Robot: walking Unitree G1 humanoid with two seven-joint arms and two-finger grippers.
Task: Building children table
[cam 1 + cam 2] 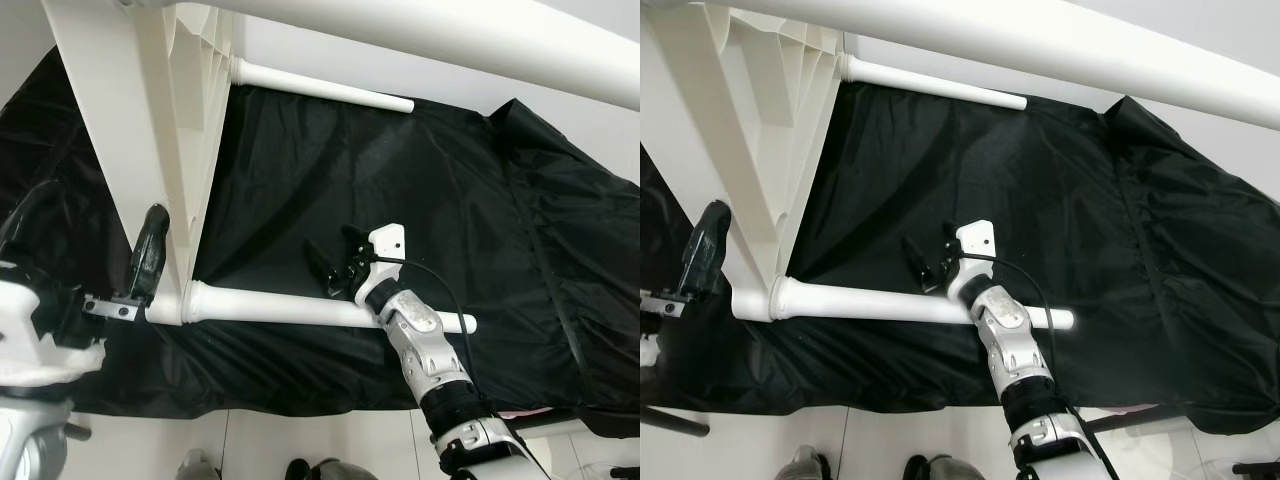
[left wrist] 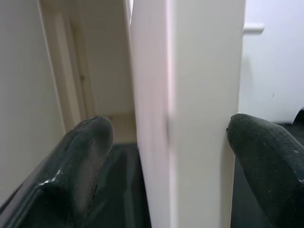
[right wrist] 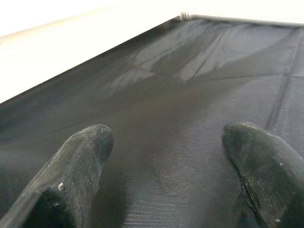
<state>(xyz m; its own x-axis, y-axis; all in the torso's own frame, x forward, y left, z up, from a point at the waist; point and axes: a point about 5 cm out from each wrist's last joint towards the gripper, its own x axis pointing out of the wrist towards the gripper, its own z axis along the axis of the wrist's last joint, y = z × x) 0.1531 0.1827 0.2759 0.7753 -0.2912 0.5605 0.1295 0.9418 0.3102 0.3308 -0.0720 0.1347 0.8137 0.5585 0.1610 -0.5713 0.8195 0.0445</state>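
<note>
The white plastic children's table top (image 1: 130, 110) stands on edge at the robot's left, its ribbed underside turned toward the right, resting over a wide sheet of black crinkled fabric (image 1: 400, 200) that covers the surface before the robot. Two white round table legs stick out sideways from the top toward the right: the near leg (image 1: 290, 305) runs from a flared collar at the top's lower corner across the fabric and passes under the right arm, and the far leg (image 1: 320, 87) lies further back, parallel to it and well apart. A thicker white tube (image 1: 450, 40) crosses the upper part of the head views on a slant, close to the camera. The left gripper (image 2: 168, 137) has its two black fingers (image 2: 80, 161) spread in front of the table top's flat white edge panel; one fingertip is in front of the panel's face, while the other stands a little off it, so the jaws are parted in front of the panel rather than pressed tight. The right gripper (image 1: 335, 265) is down just beyond the near leg on the black fabric, its silver forearm crossing above the leg; its fingers (image 3: 80, 166) are apart with nothing between them but the cloth beneath. Below the fabric's near edge lies pale tiled floor (image 1: 260, 445).
</note>
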